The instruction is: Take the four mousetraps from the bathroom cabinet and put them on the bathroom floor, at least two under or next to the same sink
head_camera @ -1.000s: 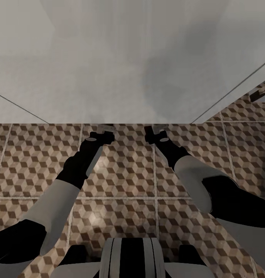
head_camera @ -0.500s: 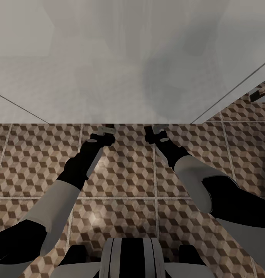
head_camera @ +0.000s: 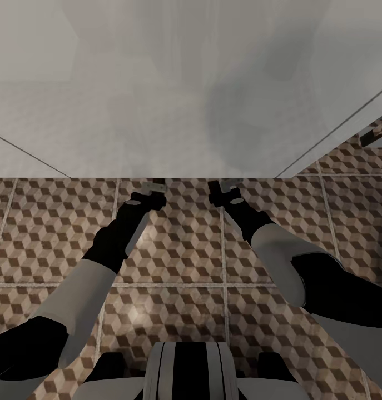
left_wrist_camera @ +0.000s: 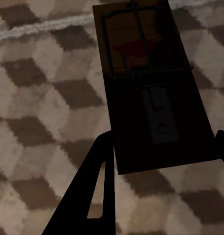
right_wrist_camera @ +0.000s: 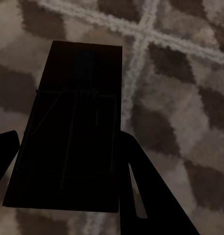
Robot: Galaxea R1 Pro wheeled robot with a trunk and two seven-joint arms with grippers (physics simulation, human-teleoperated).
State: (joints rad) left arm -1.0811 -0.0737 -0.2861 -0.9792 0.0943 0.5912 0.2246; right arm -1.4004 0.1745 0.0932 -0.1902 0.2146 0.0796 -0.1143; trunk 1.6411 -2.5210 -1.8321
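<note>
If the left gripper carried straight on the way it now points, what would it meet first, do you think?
Probably the cube-patterned tile floor: the left gripper points at it, a dark flat wooden mousetrap between its fingers. Depth is unclear.

Left gripper (head_camera: 153, 188) has edged slightly lower, its mousetrap (left_wrist_camera: 151, 88) with it

A pale grey wall (head_camera: 157, 83) fills the upper head view, blurred shadows across it; thin dark seam lines (head_camera: 335, 130) slant down it at both sides
</note>
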